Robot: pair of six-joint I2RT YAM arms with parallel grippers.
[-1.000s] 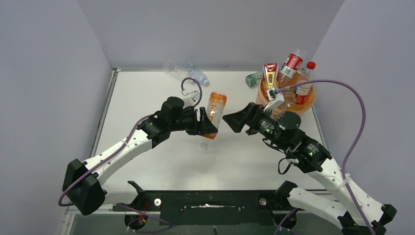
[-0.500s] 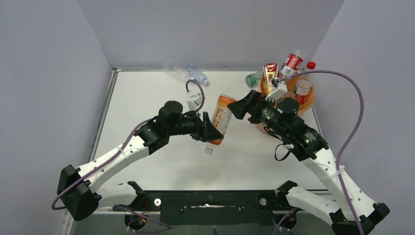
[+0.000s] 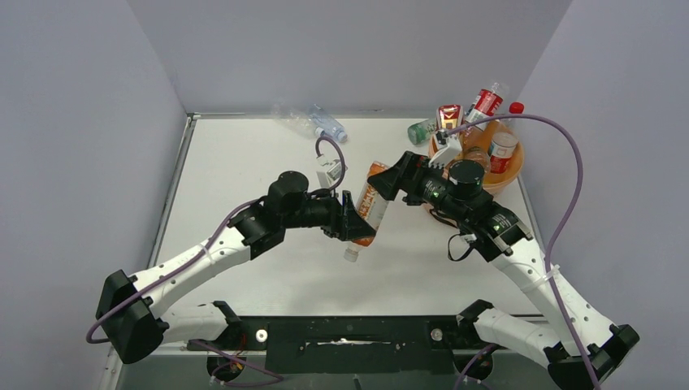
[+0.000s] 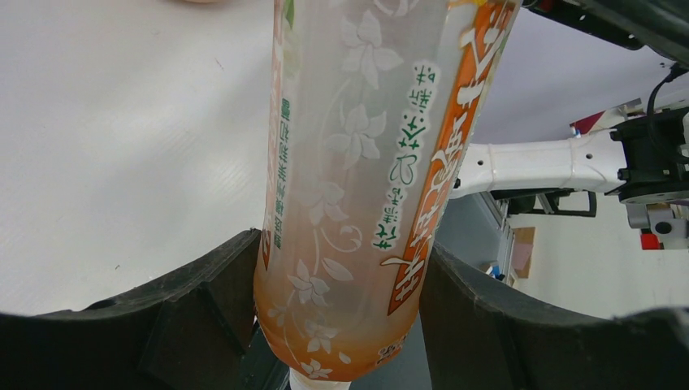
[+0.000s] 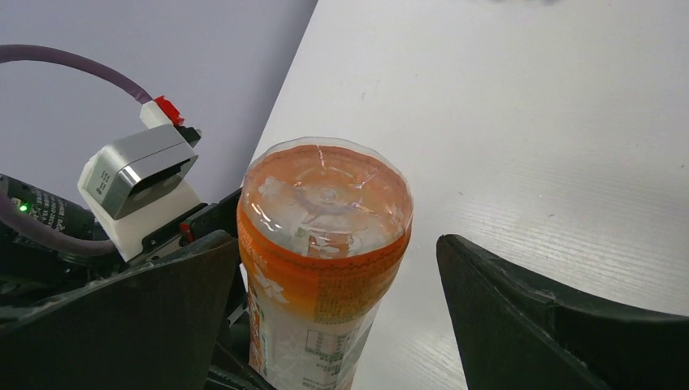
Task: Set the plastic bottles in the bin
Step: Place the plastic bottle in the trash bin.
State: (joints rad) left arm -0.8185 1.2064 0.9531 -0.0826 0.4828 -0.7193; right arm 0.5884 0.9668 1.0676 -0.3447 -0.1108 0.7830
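Logging largest first.

Worktop (image 3: 244, 162): white, walled on three sides.

Bin (image 3: 513, 171): far right corner, pale orange. Several bottles stand out of it, among them red-labelled bottles (image 3: 486, 104). Its side print is not readable from above. Green bottle (image 3: 421, 130) lies just beside the bin's left rim. Clear bottle (image 3: 325, 123) lies at the far edge, well apart from the bin.

Left end effector (image 3: 351, 221): clamped on the orange bottle (image 3: 370, 207), which is held off the surface over mid-worktop, cap end down, base tilted up toward the right arm. The grip sits on the lower body, near the shoulder.

Right end effector (image 3: 388, 177): jaws wide apart, one on either side of the bottle's base, neither touching it in the right wrist view.

Handling, judged: the bottle looks empty and is thin translucent plastic, so light but easily dented. The shrink film is glossy and probably slick. Best hold for the right arm is across the straight upper body just under the base rim, clear of the left grip, with a moderate squeeze.

Label: orange band with white script, plus green characters and white flower outlines on a frosted ground. The characters are East Asian and I cannot read them. The fine print near the base is too small.
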